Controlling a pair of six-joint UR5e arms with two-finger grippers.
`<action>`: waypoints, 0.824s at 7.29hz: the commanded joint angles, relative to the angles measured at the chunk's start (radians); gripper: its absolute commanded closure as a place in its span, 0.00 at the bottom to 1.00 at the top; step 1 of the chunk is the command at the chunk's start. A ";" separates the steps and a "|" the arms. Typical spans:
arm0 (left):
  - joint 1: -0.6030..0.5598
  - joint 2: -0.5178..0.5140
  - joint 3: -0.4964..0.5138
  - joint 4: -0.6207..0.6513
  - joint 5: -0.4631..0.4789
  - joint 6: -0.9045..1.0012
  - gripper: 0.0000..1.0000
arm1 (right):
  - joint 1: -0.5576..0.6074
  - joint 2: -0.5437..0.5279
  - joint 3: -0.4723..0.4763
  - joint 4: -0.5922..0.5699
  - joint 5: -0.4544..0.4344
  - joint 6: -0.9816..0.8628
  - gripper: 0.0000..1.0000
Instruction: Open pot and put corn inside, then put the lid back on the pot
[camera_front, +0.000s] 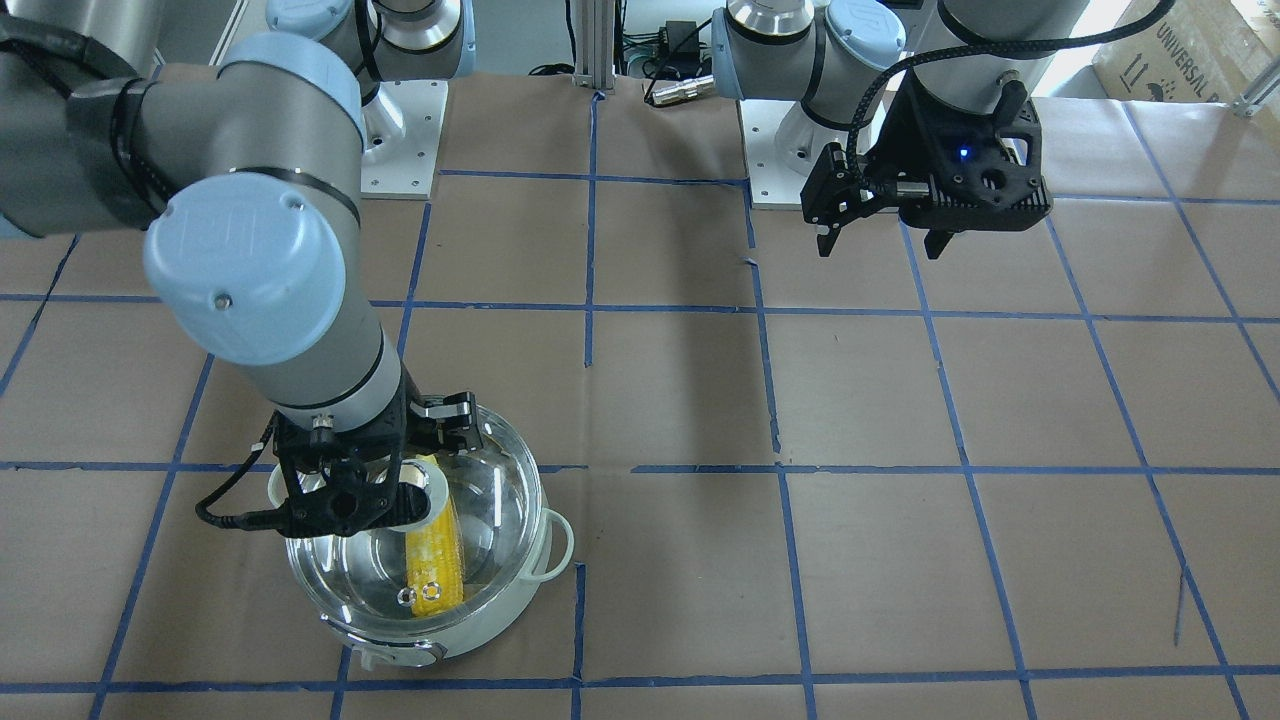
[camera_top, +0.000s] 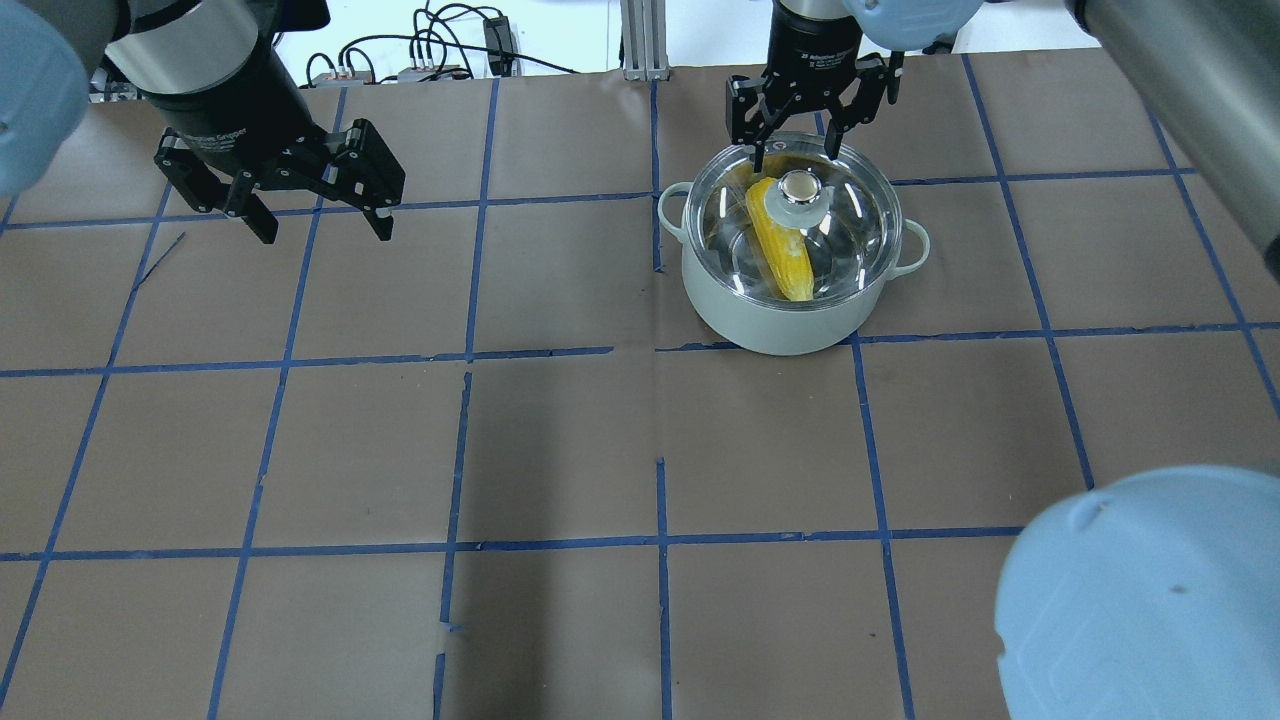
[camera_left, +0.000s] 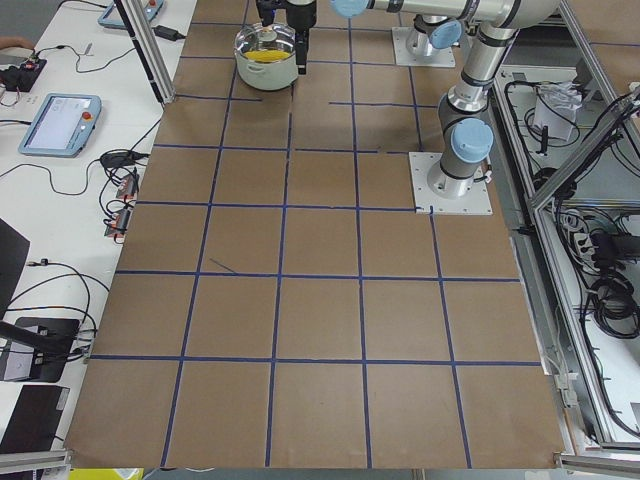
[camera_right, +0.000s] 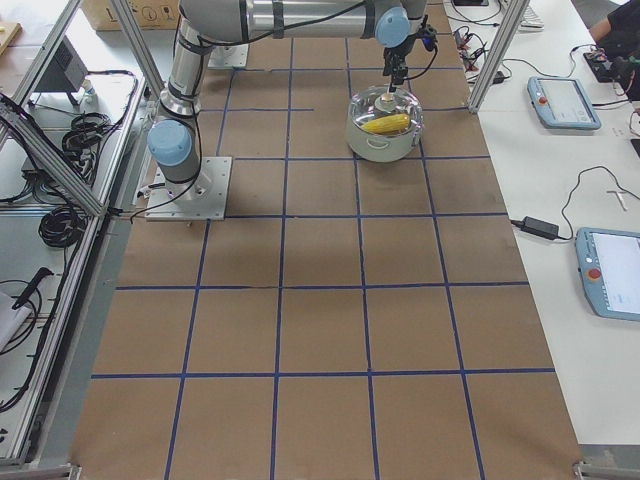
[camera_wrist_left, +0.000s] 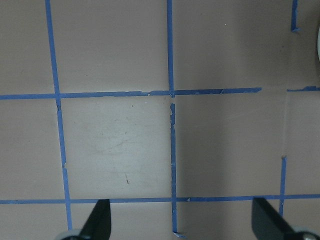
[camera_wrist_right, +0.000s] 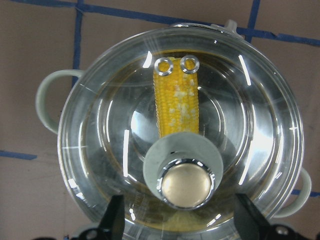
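The pale mint-white pot (camera_top: 770, 322) stands at the table's far right. The clear glass lid (camera_top: 855, 232) sits on it, beige knob (camera_wrist_right: 184, 184) on top. The yellow corn (camera_top: 786, 255) lies inside, seen through the glass, and shows in the right wrist view (camera_wrist_right: 175, 105) too. My right gripper (camera_top: 794, 160) is open just above the knob, one finger on either side and not touching it. My left gripper (camera_top: 316, 226) is open and empty over bare table at the far left; it also shows in the front-facing view (camera_front: 880, 243).
The table is brown paper with blue tape grid lines (camera_top: 660, 545). Cables and an aluminium post (camera_top: 640, 35) sit beyond the far edge. The pot's loop handles (camera_wrist_right: 46, 97) stick out at both sides. Both arm base plates (camera_front: 405, 135) are on the robot's side.
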 joint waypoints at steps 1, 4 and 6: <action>-0.001 0.000 0.005 0.000 0.000 -0.001 0.00 | -0.005 -0.153 0.027 0.059 0.006 0.005 0.16; -0.001 -0.003 0.016 0.000 -0.002 -0.014 0.00 | -0.025 -0.235 0.126 0.112 -0.018 -0.016 0.00; -0.001 -0.003 0.017 0.000 0.000 -0.015 0.00 | -0.035 -0.331 0.250 0.089 -0.015 -0.011 0.00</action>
